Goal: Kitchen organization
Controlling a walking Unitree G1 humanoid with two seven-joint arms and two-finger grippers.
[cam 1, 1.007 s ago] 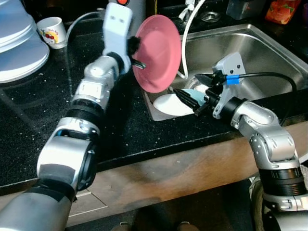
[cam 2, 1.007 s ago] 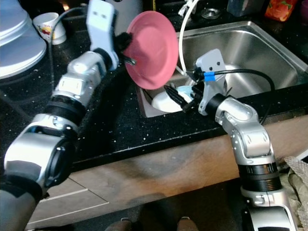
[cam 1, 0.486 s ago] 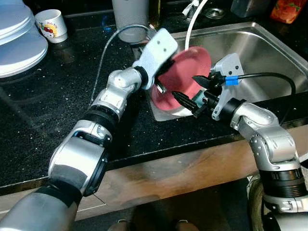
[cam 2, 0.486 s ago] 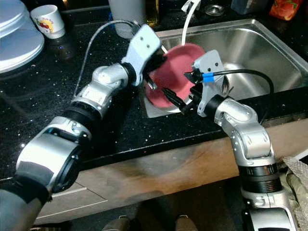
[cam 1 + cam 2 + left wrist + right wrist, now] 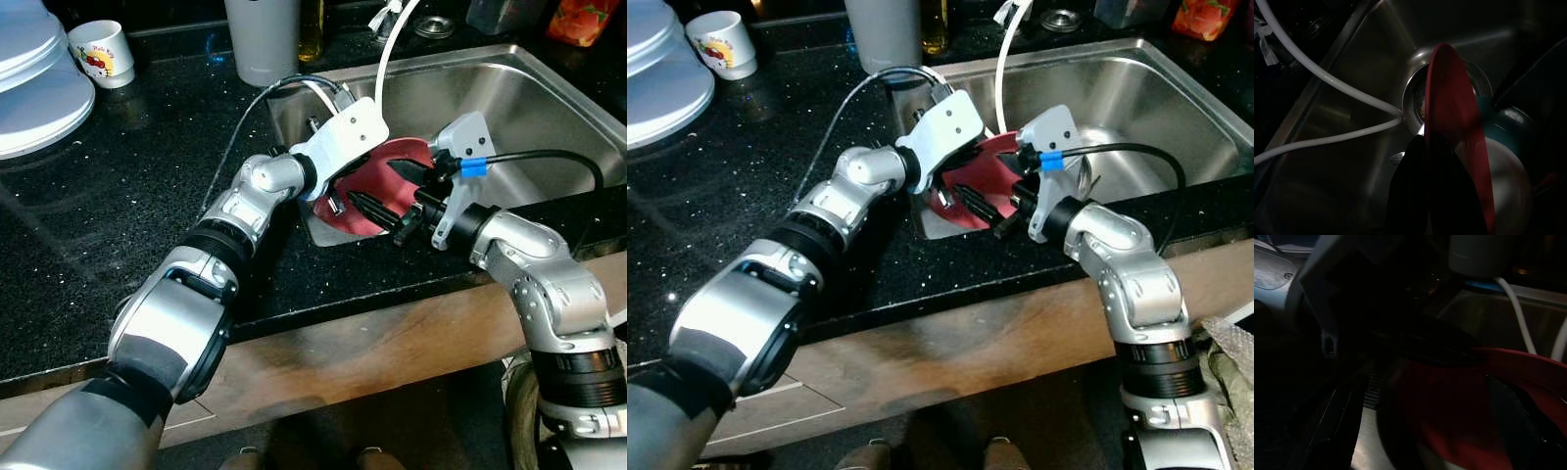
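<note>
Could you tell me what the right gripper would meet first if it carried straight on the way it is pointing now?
Most likely the red plate, which the left gripper holds by its rim down in the sink. The right gripper's open fingers point straight at its face, already close; depth is hard to judge.

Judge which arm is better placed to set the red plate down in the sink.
Left. The left gripper already pinches the red plate by its rim, low inside the sink. The right gripper is open beside it, holding nothing.
</note>
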